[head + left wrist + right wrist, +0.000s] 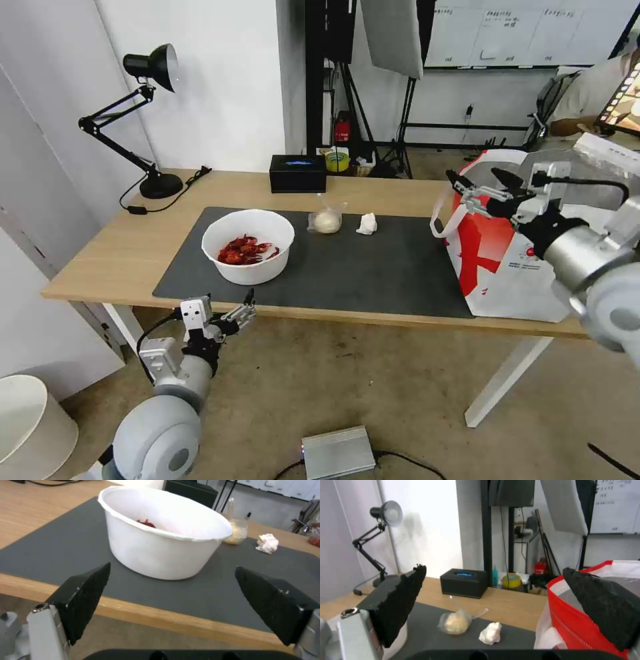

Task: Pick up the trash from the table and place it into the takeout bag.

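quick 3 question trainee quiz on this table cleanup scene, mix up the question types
1. True or false: the left gripper is closed on the white bowl of crayfish shells.
2. Multiple choice: the right gripper is (A) down on the dark grey mat, (B) raised at the rim of the takeout bag, (C) beside the black desk lamp.
3. Fill in: between the bowl and the takeout bag lie a small clear bag with a whitish lump and a crumpled white ____.

Key
1. False: it is open, off the table's near edge, short of the bowl.
2. B
3. tissue
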